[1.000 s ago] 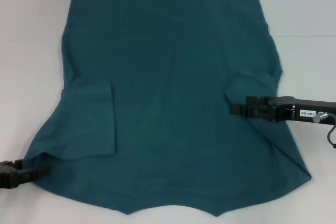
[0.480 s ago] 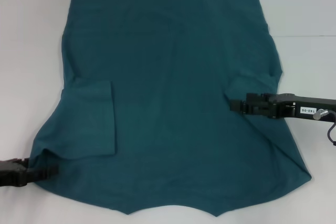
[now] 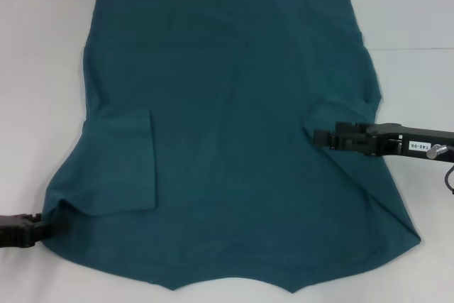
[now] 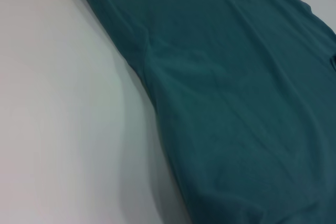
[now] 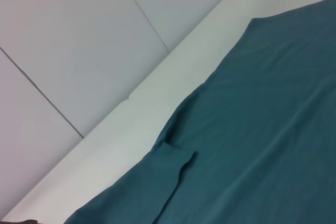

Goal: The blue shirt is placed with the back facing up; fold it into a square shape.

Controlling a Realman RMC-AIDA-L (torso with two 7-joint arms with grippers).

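Left claw [image 3: 44, 228] sits low at about 8 o'clock of the blue shirt [image 3: 234, 125], tip right at the cloth edge near the folded-in left sleeve; can't tell if its fingers are apart or pinched on fabric, and the left wrist view shows no fingers, just cloth and bare table [image 3: 35, 47]. Shirt lies flat on the white table, plain side up, covering most of the work area, hem at 12 o'clock, neckline notch at 6. Both sleeves are turned in over the body, at roughly 8 and 3 o'clock. Right claw [image 3: 320, 137] is over the shirt at about 3 o'clock, by the folded right sleeve; it's open and grips nothing. Handling guess: soft, light knit, zero stiffness, so it'll drape and sag wherever unsupported and drag wrinkles if pulled along the table. Not fragile, not slippery. Best holds look like the edges: pinch both layers at the side seams or shoulder corners near 7 and 5 o'clock, lift evenly on both sides, carry the near edge toward 12.
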